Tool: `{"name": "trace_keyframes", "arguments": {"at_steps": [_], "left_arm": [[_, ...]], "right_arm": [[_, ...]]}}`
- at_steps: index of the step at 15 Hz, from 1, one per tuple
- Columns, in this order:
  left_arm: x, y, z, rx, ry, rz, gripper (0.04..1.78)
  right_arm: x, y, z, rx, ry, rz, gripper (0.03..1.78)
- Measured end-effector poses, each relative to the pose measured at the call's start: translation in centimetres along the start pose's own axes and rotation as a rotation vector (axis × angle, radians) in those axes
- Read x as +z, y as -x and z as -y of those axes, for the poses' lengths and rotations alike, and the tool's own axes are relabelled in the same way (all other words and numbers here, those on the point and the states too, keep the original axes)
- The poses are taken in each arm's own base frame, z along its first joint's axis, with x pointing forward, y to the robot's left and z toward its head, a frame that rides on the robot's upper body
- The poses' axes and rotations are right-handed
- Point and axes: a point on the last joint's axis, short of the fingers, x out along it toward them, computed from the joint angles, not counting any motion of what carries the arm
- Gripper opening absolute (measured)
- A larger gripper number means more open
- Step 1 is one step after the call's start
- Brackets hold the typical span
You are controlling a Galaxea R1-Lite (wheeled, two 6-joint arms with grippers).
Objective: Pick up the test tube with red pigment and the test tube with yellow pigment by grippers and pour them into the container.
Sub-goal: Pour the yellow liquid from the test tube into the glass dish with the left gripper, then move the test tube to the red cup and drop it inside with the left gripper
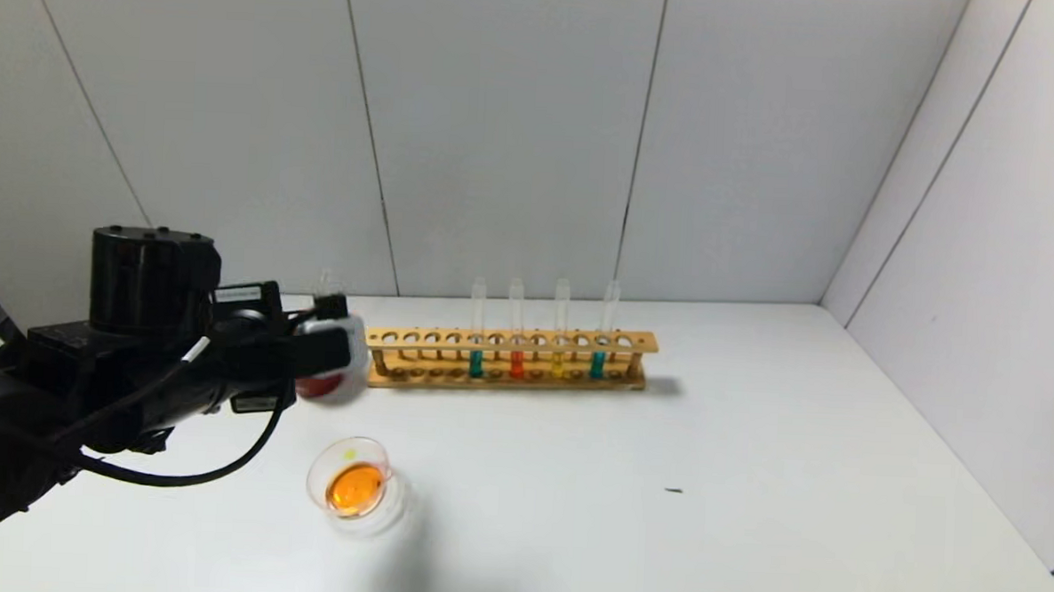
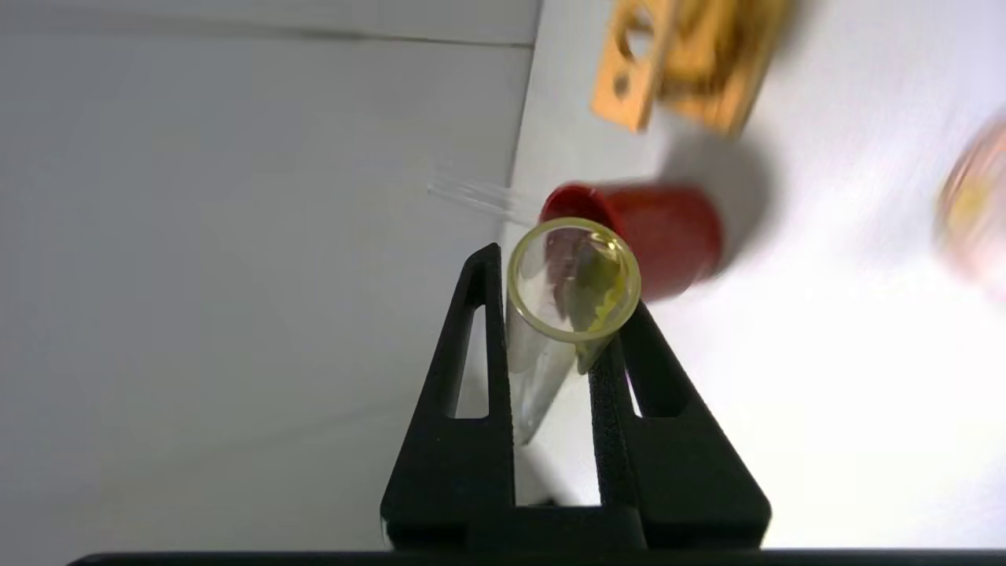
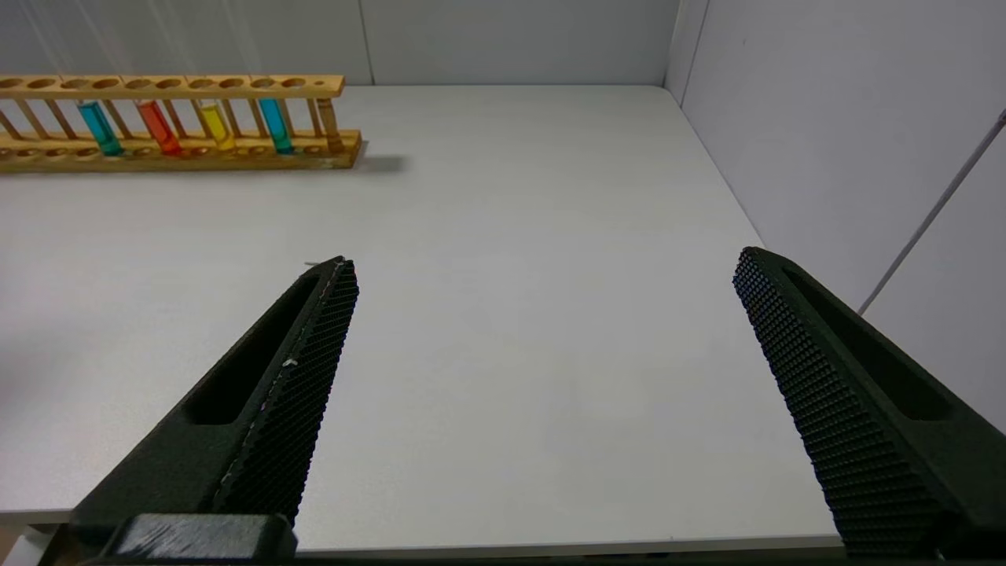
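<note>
My left gripper [image 2: 562, 292] is shut on a clear test tube [image 2: 572, 277] whose mouth faces the camera, with only yellow smears inside. In the head view this gripper [image 1: 336, 345] is at the left, over a dark red cup [image 1: 318, 385]. The container [image 1: 351, 484], a low clear glass dish holding orange liquid, stands on the table in front of the gripper. It shows blurred in the left wrist view [image 2: 974, 212]. My right gripper [image 3: 542, 267] is open and empty above the table's near right part.
A wooden rack [image 1: 512, 342] behind the dish holds a teal tube, an orange-red one [image 1: 516, 364], a yellow one [image 1: 558, 364] and another teal one. The red cup [image 2: 652, 236] has a clear tube [image 2: 471, 192] sticking out. Grey walls stand behind and to the right.
</note>
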Motion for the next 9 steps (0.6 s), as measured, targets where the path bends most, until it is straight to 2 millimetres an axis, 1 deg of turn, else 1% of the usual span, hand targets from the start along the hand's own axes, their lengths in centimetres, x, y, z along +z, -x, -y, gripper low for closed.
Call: {"name": "trace_keyframes", "arguments": {"at_steps": [2,3,4,5,6,9], "left_arm": [[0.9,0.9,-1.3,0.024,0.341,0.065,0.32],[1.0,1.2,-2.2,0.039,0.516,0.088,0.32],[0.6,1.3,-3.0,0.051,0.657,0.095,0.32],[-0.3,1.4,-3.8,0.059,0.793,0.104,0.32],[-1.4,1.3,-4.3,0.051,0.887,0.119,0.32],[-4.7,1.5,-5.7,-0.014,1.06,0.186,0.32]], "right_arm": [[0.0,0.0,0.0,0.0,0.0,0.0,1.75],[0.0,0.0,0.0,0.0,0.0,0.0,1.75],[0.0,0.0,0.0,0.0,0.0,0.0,1.75],[0.0,0.0,0.0,0.0,0.0,0.0,1.75],[0.0,0.0,0.0,0.0,0.0,0.0,1.75],[0.0,0.0,0.0,0.0,0.0,0.0,1.75]]}}
